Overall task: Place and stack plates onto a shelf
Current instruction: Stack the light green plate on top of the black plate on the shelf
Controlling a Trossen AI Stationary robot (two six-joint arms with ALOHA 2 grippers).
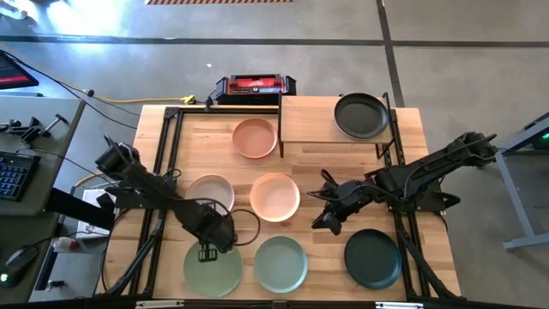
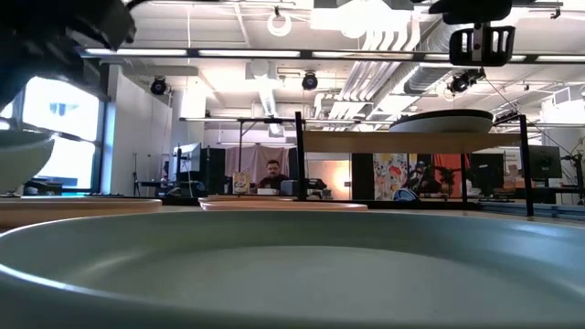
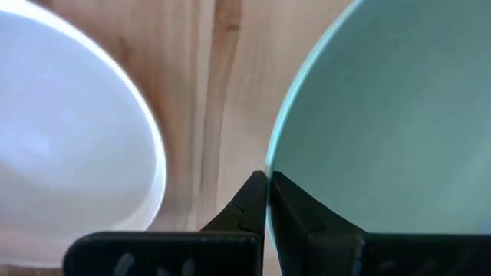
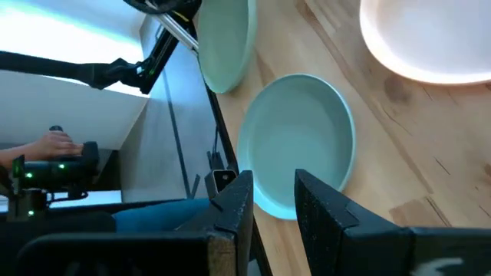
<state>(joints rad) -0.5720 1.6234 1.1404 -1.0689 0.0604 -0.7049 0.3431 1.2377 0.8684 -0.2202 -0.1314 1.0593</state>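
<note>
On the near left of the wooden surface (image 1: 313, 167), the left tool (image 1: 208, 252) is pinched together on the far rim of the light green plate (image 1: 212, 268), which is already in the air above the near edge. The step in hand looks like lifting this plate for the shelf (image 1: 307, 118) at the far right. Doing it well means raising it level, keeping its rim clear of the cream plate (image 1: 211, 190) just beyond, and carrying it high over the peach plate (image 1: 274, 196).

The right tool (image 1: 324, 223) waits above the surface near the dark green plate (image 1: 372, 257), its fingers standing apart and empty.

Counted from above: one shelf, holding one black plate (image 1: 360, 116). Five more plates lie on the surface: terracotta (image 1: 255, 137), peach, cream, sage (image 1: 280, 264) and dark green, with the light green one held up by the left tool, seven visible in all.
</note>
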